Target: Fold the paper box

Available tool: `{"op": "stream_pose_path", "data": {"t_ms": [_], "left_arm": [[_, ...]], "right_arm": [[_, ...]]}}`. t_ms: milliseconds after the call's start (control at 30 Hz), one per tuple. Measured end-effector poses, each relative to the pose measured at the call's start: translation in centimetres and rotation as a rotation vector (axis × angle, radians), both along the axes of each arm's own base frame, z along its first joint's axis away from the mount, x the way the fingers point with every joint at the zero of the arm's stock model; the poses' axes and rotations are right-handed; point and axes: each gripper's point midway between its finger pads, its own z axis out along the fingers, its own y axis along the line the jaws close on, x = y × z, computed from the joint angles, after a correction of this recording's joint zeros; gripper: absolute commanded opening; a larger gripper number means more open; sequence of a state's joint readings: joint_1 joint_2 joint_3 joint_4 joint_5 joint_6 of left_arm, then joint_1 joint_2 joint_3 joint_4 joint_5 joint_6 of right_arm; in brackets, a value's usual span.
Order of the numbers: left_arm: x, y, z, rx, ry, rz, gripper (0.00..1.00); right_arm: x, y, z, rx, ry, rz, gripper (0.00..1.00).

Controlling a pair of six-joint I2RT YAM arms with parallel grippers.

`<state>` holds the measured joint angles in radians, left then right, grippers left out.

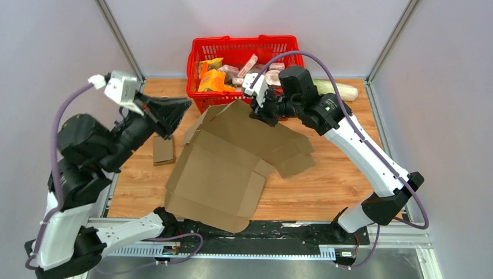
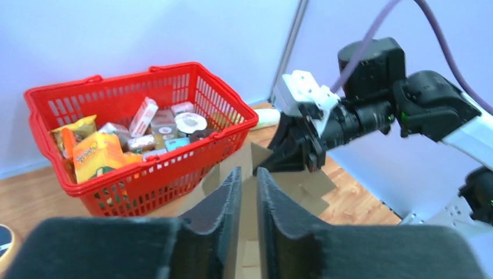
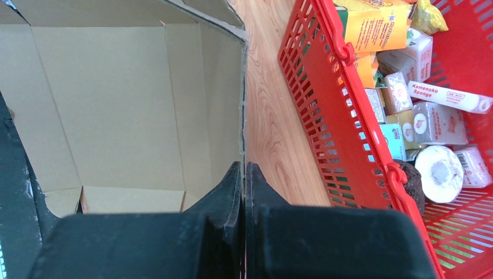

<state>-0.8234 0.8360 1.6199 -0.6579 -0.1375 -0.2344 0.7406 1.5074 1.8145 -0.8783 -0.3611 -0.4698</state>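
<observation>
The paper box (image 1: 224, 168) is brown cardboard, lying half opened on the wooden table with its flaps spread. My right gripper (image 1: 261, 114) is at the box's far side, shut on the thin edge of an upright wall (image 3: 243, 116), and its view looks into the box's pale inside (image 3: 116, 104). My left gripper (image 1: 183, 110) hovers at the box's far left corner. In the left wrist view its jaws (image 2: 249, 174) stand a little apart, with cardboard (image 2: 251, 156) showing through the gap and nothing pinched. The right gripper (image 2: 296, 156) shows just beyond.
A red basket (image 1: 244, 39) full of packaged goods stands at the back, close behind the box and both grippers. A small cardboard piece (image 1: 163, 150) lies on the table left of the box. A pale green and white item (image 1: 343, 89) lies at the back right.
</observation>
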Motion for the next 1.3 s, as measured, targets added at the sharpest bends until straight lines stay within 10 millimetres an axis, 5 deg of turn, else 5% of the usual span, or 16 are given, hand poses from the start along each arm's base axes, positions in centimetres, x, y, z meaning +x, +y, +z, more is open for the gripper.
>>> {"op": "stream_pose_path", "data": {"t_ms": [33,167,267,400,533,833,1033,1167,1300], "left_arm": [[0.5,-0.4,0.7,-0.017,0.014,0.009,0.06],[3.9,-3.6,0.6,0.003,0.110,0.034,0.00],[6.9,-6.2,-1.9,0.066,0.203,0.070,0.00],[9.5,-8.4,-7.7,0.187,0.340,0.108,0.00],[9.8,-8.6,-10.6,0.224,0.406,0.130,0.00],[9.9,-9.8,-11.7,0.171,0.429,0.101,0.00],[10.2,-10.6,-12.0,0.159,0.404,0.073,0.31],[7.6,-8.7,-13.7,0.149,0.377,0.031,0.42],[4.9,-2.3,-12.9,0.089,0.317,0.130,0.46]], "right_arm": [[0.0,0.0,0.0,0.001,0.003,-0.002,0.00],[0.1,-0.1,0.0,0.012,0.024,-0.019,0.00],[0.0,-0.1,0.1,0.024,0.045,-0.026,0.00],[-0.1,-0.1,0.5,0.046,0.060,-0.032,0.00],[-0.4,0.2,0.7,0.067,0.084,-0.024,0.00],[-1.0,0.7,0.9,0.129,0.151,-0.009,0.00],[-0.5,-0.3,0.5,0.164,0.203,-0.034,0.00],[0.1,-2.3,0.2,0.209,0.268,-0.050,0.00],[0.2,-4.4,1.2,0.245,0.262,-0.066,0.00]]}}
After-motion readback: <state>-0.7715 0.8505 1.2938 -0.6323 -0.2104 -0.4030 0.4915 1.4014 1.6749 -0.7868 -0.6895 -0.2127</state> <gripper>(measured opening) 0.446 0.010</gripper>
